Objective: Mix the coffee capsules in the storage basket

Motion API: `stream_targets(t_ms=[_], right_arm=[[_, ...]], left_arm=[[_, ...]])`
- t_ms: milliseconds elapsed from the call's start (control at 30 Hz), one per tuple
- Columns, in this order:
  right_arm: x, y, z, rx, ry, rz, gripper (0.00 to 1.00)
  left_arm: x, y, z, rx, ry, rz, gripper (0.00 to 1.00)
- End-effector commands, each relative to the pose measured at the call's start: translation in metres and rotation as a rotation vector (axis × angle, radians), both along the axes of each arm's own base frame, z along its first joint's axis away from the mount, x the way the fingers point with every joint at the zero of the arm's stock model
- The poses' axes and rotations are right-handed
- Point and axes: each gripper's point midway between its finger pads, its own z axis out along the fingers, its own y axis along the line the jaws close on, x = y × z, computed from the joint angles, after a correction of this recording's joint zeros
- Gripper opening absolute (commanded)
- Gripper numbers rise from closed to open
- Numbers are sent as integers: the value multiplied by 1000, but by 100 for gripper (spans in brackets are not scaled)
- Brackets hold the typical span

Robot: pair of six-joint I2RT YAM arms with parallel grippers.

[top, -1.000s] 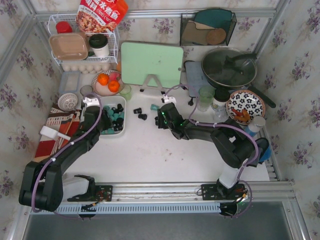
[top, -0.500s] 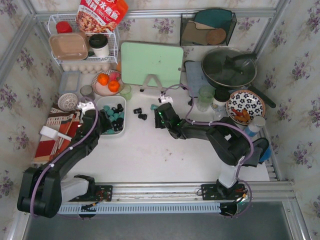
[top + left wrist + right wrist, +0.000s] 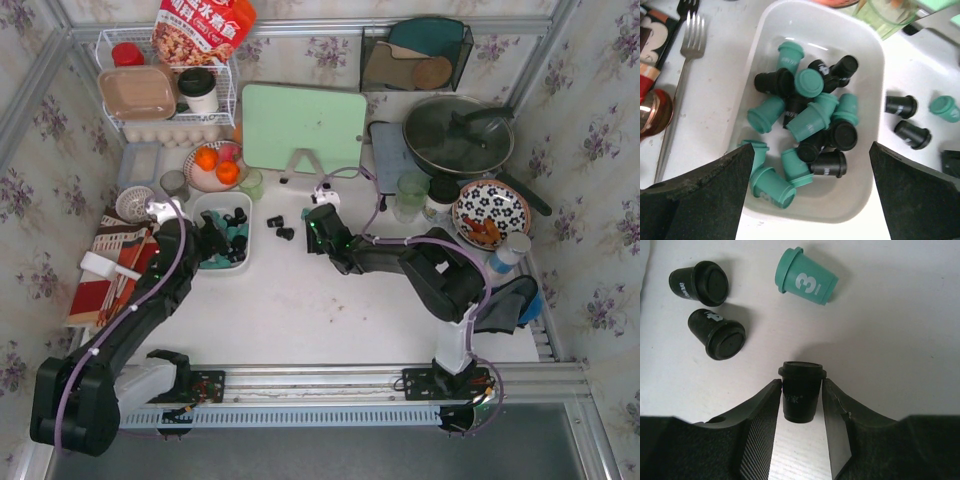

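The white storage basket (image 3: 867, 165) holds several teal and black coffee capsules (image 3: 812, 117) in a loose heap. My left gripper (image 3: 811, 150) hangs over the basket's near end, open wide with nothing between its jaws; from above it (image 3: 215, 238) shows over the basket (image 3: 207, 203). My right gripper (image 3: 801, 381) is closing on a black capsule (image 3: 800, 395) standing on the table, with a jaw on either side of it. Just beyond it lie two loose black capsules (image 3: 699, 282) (image 3: 717, 334) and a teal one (image 3: 806, 284).
A fork (image 3: 682, 75) lies left of the basket. Behind are a plate of oranges (image 3: 215, 165), a green cutting board (image 3: 303, 128), a green cup (image 3: 411, 190), a pan (image 3: 458, 135) and a patterned plate (image 3: 490, 212). A wire rack (image 3: 165, 90) stands at back left.
My left jaws have opened wide over the basket and the arm has drawn back slightly to the left. My right gripper has moved down and left toward the loose capsules.
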Motion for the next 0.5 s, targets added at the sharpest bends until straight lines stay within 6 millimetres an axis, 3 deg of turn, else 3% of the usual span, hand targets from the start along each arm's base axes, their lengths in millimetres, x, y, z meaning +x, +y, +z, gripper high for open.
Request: stream_targets(t_ms=[0,200,367,467], right_arm=[[9,0,0,-19,-23,-25,45],[13,-2,-8,-45,-16,-42,43],[12,-4,-16,-65,-3,-39,41],[10,-5,-20,-73,5,-41,40]], left_arm=[[2,-11,15,-2,-13,-68,99],[2,-10,19,19,-1,-75,99],[-3,4,16,-14,48,47,99],[-4,2,13,-22,67,42,99]])
